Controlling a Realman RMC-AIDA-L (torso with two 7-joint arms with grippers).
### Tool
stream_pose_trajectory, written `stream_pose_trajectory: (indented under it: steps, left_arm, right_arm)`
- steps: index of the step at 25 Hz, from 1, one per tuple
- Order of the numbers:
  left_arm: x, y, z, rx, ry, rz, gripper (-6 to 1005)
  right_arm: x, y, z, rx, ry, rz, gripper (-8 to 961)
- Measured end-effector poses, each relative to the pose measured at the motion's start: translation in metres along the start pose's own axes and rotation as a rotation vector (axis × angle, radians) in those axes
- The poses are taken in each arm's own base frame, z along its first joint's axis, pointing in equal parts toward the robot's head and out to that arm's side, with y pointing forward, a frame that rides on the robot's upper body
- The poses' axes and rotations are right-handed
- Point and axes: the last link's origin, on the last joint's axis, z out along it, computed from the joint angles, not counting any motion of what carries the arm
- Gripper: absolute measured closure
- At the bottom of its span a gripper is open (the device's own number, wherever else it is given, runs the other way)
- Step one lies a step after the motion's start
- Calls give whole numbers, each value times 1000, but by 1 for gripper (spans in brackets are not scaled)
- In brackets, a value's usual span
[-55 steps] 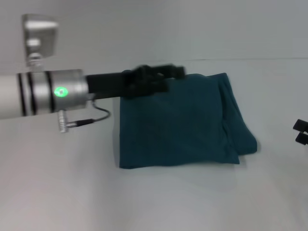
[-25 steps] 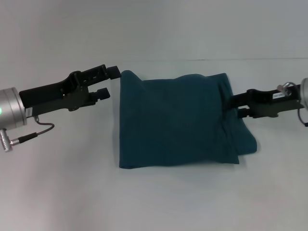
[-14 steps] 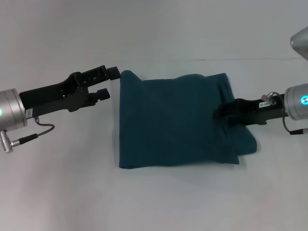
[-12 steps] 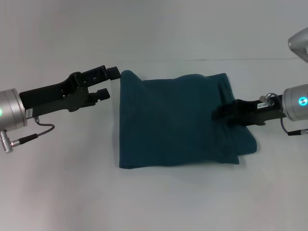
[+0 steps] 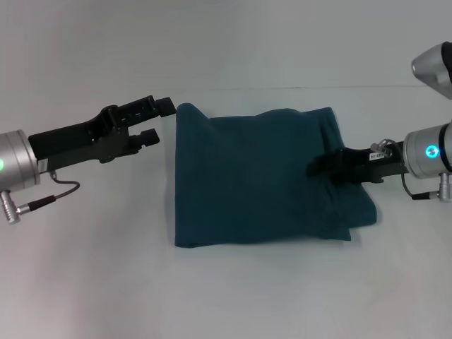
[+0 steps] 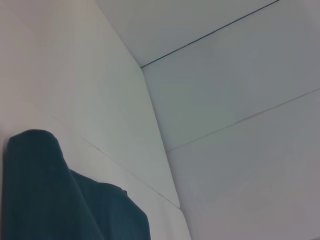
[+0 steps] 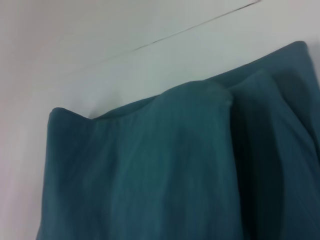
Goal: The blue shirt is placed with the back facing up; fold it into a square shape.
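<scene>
The left pincer (image 5: 155,120) hovers just beside the far left corner of the dark teal-blue cloth shirt (image 5: 261,176), its two black fingers spread and holding nothing. The right pincer (image 5: 316,168) reaches over the shirt's right portion, low against the cloth; whether its fingers are spread or pressed together cannot be told, since they merge with the dark fabric.

The shirt lies on the white surface (image 5: 99,268), between the two arms, already folded into a compact, nearly rectangular packet. Its right side is bulkier, with loose layers bulging outward at the near right corner.

Step in hand, as a judgement: the main folds appear complete, and the right arm is addressing the untidy right edge. The next move calls for gathering or tucking the protruding layers inward so that the right side runs straight, without dragging the packet across the surface. The left arm seems positioned either to steady the far left corner or to stand clear.

Differences between views:
- The head view shows both arms and the full outline of the packet.
- The right wrist view shows a raised ridge in the cloth and overlapping layers, seen from close by.
- The left wrist view shows only a rounded corner of the shirt (image 6: 45,200) against pale panels; neither wrist view shows any fingers.
</scene>
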Motion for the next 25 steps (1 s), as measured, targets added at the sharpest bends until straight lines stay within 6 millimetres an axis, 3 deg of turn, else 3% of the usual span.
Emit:
stream_pose_trajectory:
  steps: [13, 19, 25]
  left_arm:
    - [5, -1, 2, 19, 23, 7, 72]
    - [5, -1, 2, 20, 25, 9, 72]
    - [6, -2, 2, 19, 28, 8, 72]
  right_arm:
    - [1, 9, 9, 3, -6, -28, 310]
    - [-2, 8, 6, 2, -21, -31, 366]
    - [-4, 9, 6, 0, -29, -47, 511]
